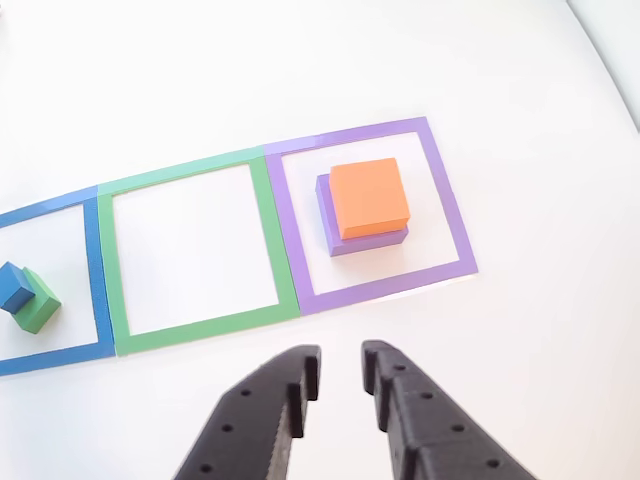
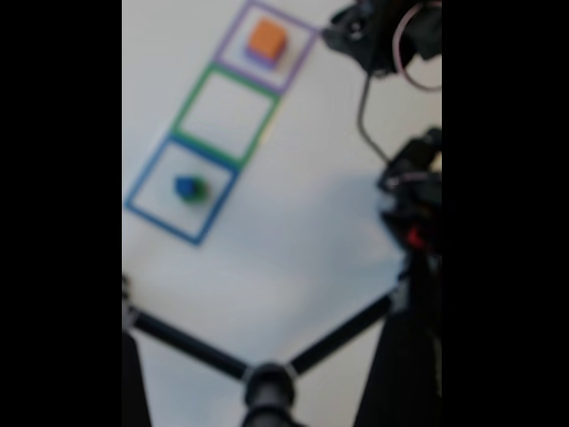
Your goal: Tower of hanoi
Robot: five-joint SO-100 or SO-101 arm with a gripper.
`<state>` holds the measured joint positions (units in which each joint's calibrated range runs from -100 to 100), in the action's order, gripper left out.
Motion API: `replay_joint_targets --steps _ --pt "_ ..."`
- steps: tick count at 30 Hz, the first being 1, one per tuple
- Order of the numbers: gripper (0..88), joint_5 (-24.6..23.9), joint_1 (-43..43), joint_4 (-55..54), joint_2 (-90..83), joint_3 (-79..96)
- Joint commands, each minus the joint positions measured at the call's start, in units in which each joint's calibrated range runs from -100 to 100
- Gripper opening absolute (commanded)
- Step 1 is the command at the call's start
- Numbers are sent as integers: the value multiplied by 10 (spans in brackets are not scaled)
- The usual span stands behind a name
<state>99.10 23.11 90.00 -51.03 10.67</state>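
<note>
Pincer (image 1: 340, 385) nearest lens, spread, empty. Orange block (image 1: 369, 198) on purple block (image 1: 366, 240) just ahead, slightly right. Blue cube (image 1: 14, 285) on green block (image 1: 36, 306) far left. Risk: grabbing orange drags purple; off-centre pinch tips stack.

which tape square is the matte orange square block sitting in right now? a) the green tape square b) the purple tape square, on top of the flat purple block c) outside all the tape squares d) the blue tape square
b: the matte orange square block rests on the flat purple block inside the purple tape square, while the green tape square beside it holds no block.
</note>
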Motion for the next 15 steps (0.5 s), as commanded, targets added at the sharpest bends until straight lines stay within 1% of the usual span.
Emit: replay_joint_targets --steps 1,7,8,11,13,15 --pt "7 9 33 -4 -10 -19" --pt "42 9 69 -23 -12 9" --pt "67 9 75 -30 -15 20" --pt "188 9 95 -79 -29 79" --pt "239 9 110 -136 -39 140" --pt "272 9 122 -222 -44 212"
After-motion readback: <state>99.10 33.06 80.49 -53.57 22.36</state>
